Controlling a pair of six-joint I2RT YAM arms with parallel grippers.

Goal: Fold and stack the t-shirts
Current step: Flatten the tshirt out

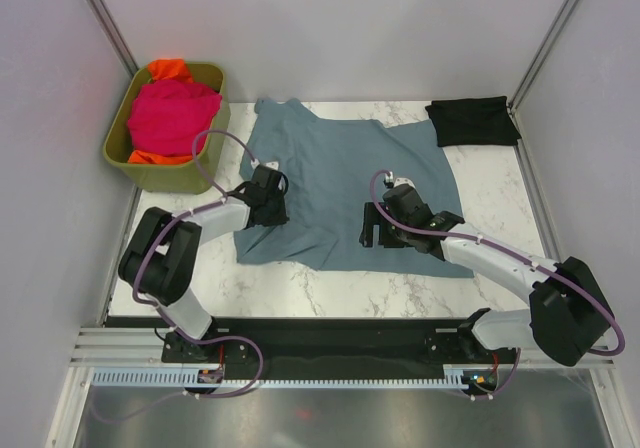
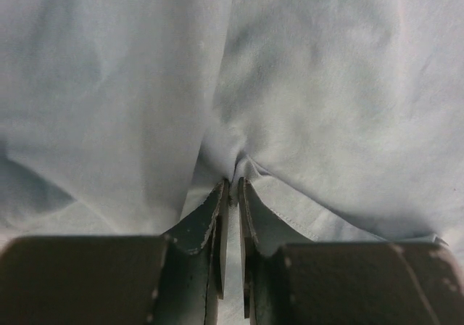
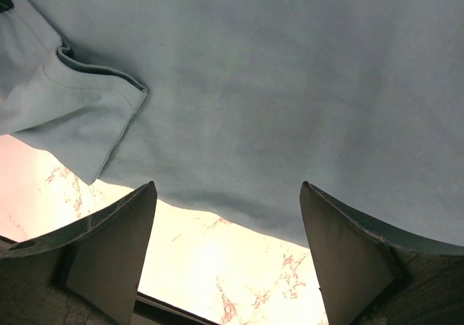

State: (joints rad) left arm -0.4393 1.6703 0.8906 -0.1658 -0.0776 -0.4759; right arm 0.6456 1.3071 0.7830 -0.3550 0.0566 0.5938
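Observation:
A slate blue-grey t-shirt (image 1: 340,173) lies spread flat mid-table. My left gripper (image 1: 272,206) sits on its left side. In the left wrist view the jaws (image 2: 234,185) are pinched on a small raised fold of the blue-grey cloth (image 2: 319,100). My right gripper (image 1: 371,228) hovers over the shirt's near hem, open. In the right wrist view its fingers (image 3: 228,187) straddle the hem edge with nothing between them, and a sleeve (image 3: 72,118) lies to the left. A folded black t-shirt (image 1: 472,121) rests at the back right. Magenta-pink (image 1: 172,116) and orange (image 1: 170,68) t-shirts are bunched in the bin.
An olive-green plastic bin (image 1: 205,163) stands on the table's back-left corner. The marble table (image 1: 500,193) shows bare to the right of the spread shirt and along the near edge (image 3: 217,267). Grey walls enclose the back and sides.

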